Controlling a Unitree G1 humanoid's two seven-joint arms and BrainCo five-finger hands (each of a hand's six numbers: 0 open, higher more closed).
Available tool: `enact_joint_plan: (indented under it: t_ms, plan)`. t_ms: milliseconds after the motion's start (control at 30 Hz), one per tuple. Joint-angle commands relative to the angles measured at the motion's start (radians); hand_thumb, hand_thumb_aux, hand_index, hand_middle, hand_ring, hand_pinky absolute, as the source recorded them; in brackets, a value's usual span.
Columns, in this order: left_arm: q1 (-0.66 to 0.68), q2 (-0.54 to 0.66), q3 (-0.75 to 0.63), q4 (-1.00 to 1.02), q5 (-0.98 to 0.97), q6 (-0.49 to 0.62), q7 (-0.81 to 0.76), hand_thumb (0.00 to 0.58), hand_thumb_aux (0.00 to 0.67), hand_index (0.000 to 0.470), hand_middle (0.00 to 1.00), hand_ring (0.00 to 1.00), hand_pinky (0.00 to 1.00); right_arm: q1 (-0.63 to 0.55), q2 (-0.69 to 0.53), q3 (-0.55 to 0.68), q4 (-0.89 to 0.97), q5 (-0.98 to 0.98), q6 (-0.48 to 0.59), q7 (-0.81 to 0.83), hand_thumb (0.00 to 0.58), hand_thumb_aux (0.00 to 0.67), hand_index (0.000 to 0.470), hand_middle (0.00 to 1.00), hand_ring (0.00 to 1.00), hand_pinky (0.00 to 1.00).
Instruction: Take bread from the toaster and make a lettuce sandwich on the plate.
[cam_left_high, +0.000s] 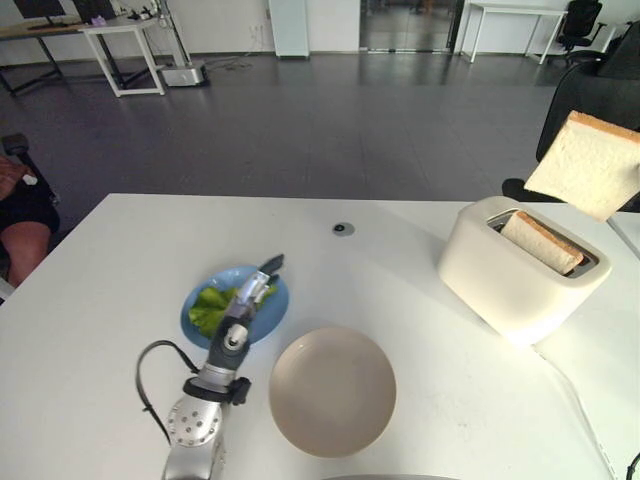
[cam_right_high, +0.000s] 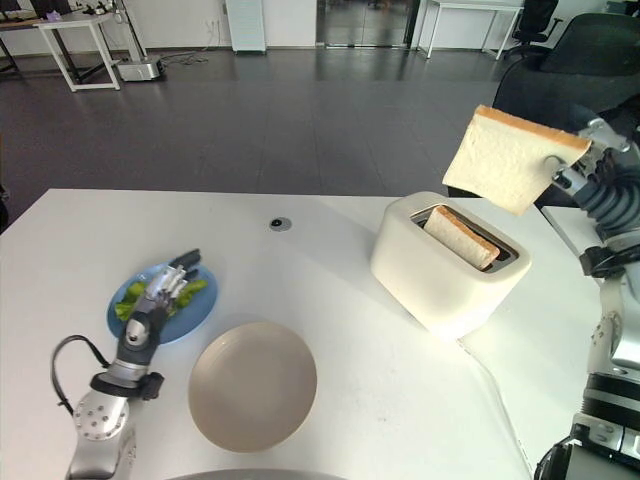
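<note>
Held bread slice (cam_right_high: 505, 160) above toaster (cam_right_high: 440, 275), right hand (cam_right_high: 580, 175) fingers clamped on it; hovered left hand (cam_right_high: 155, 300), fingers seemingly apart, over lettuce (cam_left_high: 207, 308); had nothing on plate (cam_right_high: 252, 385) yet.

Holds left hand (cam_left_high: 247, 306) low and forward, fingers (cam_left_high: 257, 291) loosely extended, thumb raised. Holds right hand (cam_right_high: 588, 180) high, wrist bent inward, slice (cam_right_high: 508, 158) pinched at the fingertips, hanging left of them.

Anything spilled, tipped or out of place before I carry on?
Nothing stands out: white toaster upright with a bread slice in its slot, right hand holding another slice above it, green lettuce on the round blue plate, round beige plate flat.
</note>
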Motion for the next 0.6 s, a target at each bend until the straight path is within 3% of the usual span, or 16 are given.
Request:
enact_joint_plan:
  t_ms: [33, 133, 233, 600]
  plan:
    - [-0.041, 0.067, 0.109, -0.001, 0.053, 0.067, 0.046, 0.000, 0.000, 0.000, 0.00, 0.00, 0.00, 0.034, 0.019, 0.061, -0.190, 0.136, 0.126, 0.106, 0.580, 0.670, 0.470, 0.00, 0.00, 0.00]
    - [-0.065, 0.127, 0.163, 0.047, 0.170, 0.092, 0.095, 0.000, 0.000, 0.000, 0.00, 0.00, 0.00, 0.092, 0.030, 0.179, -0.319, 0.207, 0.226, 0.212, 0.580, 0.670, 0.470, 0.00, 0.00, 0.00]
    - [-0.092, 0.182, 0.194, 0.114, 0.285, 0.096, 0.149, 0.000, 0.000, 0.000, 0.00, 0.00, 0.00, 0.108, 0.030, 0.338, -0.389, 0.157, 0.248, 0.317, 0.580, 0.670, 0.470, 0.00, 0.00, 0.00]
    - [-0.122, 0.331, 0.121, 0.333, 0.666, 0.118, 0.353, 0.000, 0.000, 0.000, 0.00, 0.00, 0.00, -0.027, 0.195, 0.818, -0.289, -0.180, 0.228, 0.446, 0.580, 0.670, 0.470, 0.00, 0.00, 0.00]
